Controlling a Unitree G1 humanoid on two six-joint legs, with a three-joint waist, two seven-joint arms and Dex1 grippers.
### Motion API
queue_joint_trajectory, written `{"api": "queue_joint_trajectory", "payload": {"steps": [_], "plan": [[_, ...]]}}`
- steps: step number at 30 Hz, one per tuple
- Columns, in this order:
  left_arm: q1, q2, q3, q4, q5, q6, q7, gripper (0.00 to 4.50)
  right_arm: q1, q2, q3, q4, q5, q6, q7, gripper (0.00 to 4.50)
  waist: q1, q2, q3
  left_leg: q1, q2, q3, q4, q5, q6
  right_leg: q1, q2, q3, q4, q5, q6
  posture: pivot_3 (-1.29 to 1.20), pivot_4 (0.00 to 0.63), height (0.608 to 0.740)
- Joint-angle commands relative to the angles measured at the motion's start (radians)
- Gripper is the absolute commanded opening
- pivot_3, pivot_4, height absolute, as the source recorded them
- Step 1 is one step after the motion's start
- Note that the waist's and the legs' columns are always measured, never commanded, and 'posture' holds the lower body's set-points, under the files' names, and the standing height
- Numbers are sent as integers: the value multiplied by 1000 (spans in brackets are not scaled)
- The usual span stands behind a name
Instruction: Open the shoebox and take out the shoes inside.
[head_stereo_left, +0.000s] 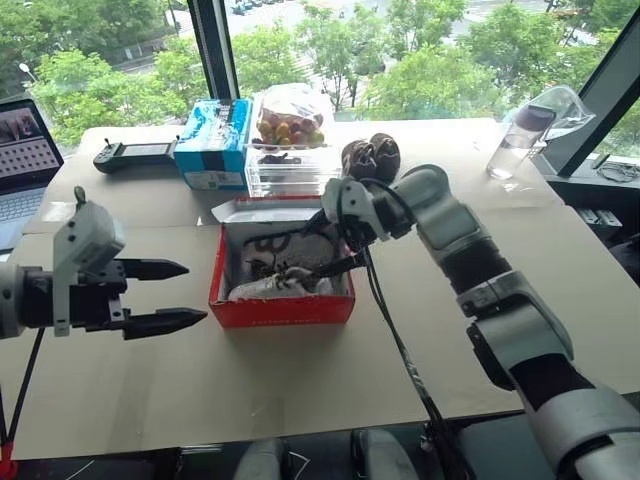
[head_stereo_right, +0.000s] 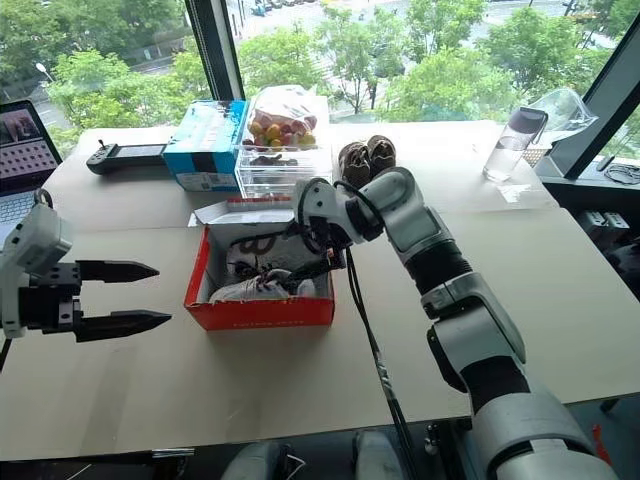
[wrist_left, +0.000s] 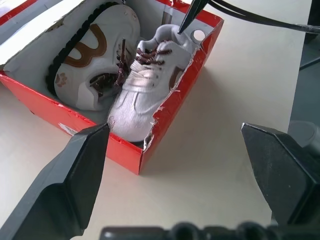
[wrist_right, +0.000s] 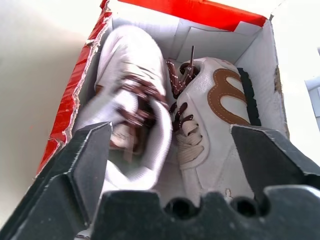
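The red shoebox stands open at the table's middle, its lid flap folded back behind it. Two white shoes lie inside. One shoe sits upright with dark laces, and the other shoe lies on its side showing tan trim. My right gripper hangs over the box's right half, open, both fingers spread above the shoes. One of its fingertips is at the upright shoe's heel. My left gripper is open a little left of the box, pointing at it with nothing between its fingers.
Behind the shoebox stand a blue box, a clear container of fruit and a pair of dark brown shoes. A controller and laptop are at the far left, a bottle at the far right. A black cable trails from my right arm.
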Motion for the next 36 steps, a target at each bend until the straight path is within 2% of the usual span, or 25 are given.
{"api": "queue_joint_trajectory", "payload": {"steps": [1, 4, 7, 13, 20, 26, 36], "plan": [[-14, 4, 5, -6, 8, -24, -3, 4500, -51, -24, -34, 9, 9, -13, 35, 4438, 0, 0, 0, 0, 0, 0, 0, 0, 0, 0, 0, 0, 0, 0, 0, 0, 150, 740], [-17, 2, -4, -2, 15, -29, -5, 4500, -70, -22, -19, 22, 7, -9, 80, 4438, 0, 0, 0, 0, 0, 0, 0, 0, 0, 0, 0, 0, 0, 0, 0, 0, 150, 740], [-27, 1, -17, 2, 18, -35, -2, 4500, -48, -35, 77, -37, -17, -15, 178, 4438, -1, 0, 0, 0, 0, 0, 0, 0, 0, 0, 0, 0, 0, 0, 0, 0, 150, 740], [-27, -6, -26, -4, 20, -41, 7, 4500, -50, -42, 209, -70, -27, -50, 191, 4438, -1, 0, 0, 0, 0, 0, 0, 0, 0, 0, 0, 0, 0, 0, 0, 0, 150, 740], [-7, -20, -10, -27, 16, -31, 21, 4500, -135, 58, 214, 141, -117, -140, 143, 4438, -3, 0, 0, 0, 0, 0, 0, 0, 0, 0, 0, 0, 0, 0, 0, 0, 150, 740], [8, -22, 7, -36, 13, -24, 29, 4500, -276, 114, 171, 336, -140, -188, 161, 4438, -3, 0, 0, 0, 0, 0, 0, 0, -1, -1, 0, 0, 0, 0, 0, 0, 150, 740], [9, -31, -4, -39, 17, -35, 46, 4500, -269, 147, 223, 388, -167, -255, 191, 4438, -2, 0, 0, 0, 0, 0, -1, 0, -1, 0, 0, 0, 0, 0, 0, 0, 150, 740]]}}
